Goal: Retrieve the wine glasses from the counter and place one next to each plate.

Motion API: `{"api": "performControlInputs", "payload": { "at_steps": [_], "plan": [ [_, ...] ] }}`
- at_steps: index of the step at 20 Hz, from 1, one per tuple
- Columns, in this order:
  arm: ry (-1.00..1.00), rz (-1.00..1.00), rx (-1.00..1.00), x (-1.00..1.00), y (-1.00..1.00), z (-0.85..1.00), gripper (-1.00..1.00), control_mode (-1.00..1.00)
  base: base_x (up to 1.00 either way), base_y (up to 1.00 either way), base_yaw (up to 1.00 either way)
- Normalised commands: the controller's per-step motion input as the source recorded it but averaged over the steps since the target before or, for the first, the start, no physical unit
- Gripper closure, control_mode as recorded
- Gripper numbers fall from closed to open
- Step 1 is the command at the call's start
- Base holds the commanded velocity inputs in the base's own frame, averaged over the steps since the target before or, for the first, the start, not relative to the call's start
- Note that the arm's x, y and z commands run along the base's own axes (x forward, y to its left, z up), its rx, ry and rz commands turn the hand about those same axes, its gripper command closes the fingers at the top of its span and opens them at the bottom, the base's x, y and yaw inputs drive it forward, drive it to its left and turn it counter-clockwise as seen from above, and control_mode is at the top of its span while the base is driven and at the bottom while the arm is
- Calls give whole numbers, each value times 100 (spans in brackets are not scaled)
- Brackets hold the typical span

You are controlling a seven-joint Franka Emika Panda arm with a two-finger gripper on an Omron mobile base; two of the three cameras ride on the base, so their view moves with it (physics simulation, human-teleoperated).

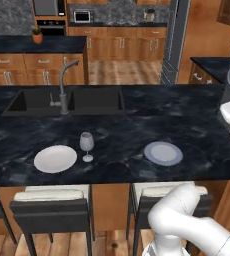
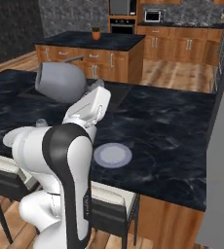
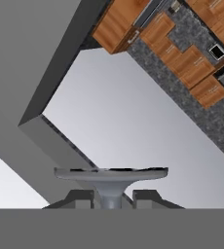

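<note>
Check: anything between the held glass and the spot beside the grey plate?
Nothing visible. The gripper is shut on the stem of the held glass, and the counter around the grey plate is bare. The other glass stands well left, beside the white plate.

Floor: I see warm wood planks [image 1: 119,72].
Cabinets: brown wood [image 1: 122,47] along the far wall, oven [image 1: 49,15] and microwave [image 1: 82,16] built in.
Seating: two pale-cushioned stools [image 1: 52,200] below me.
Island: small potted plant [image 1: 37,35] on top.

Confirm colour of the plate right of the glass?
Pale bluish-grey plate, darker rim; clearest in the left base view.
</note>
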Motion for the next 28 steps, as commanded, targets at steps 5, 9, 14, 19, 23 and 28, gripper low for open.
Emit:
{"api": "performControlInputs", "payload": {
  "at_steps": [5, 9, 14, 19, 23, 28],
  "plan": [
    [0, 0, 0, 0, 0, 0, 100, 100, 75, -36, 15],
    [0, 0, 0, 0, 0, 0, 100, 100, 46, -28, -17],
    [0, 0, 0, 0, 0, 0, 100, 100, 31, 0, -47],
    [0, 0, 0, 14, 0, -2, 100, -100, 28, 0, -32],
    [0, 0, 0, 100, -7, -17, 100, -100, 0, 0, 0],
    [-2, 0, 0, 100, -2, -1, 100, -100, 0, 0, 0]
  ]
}}
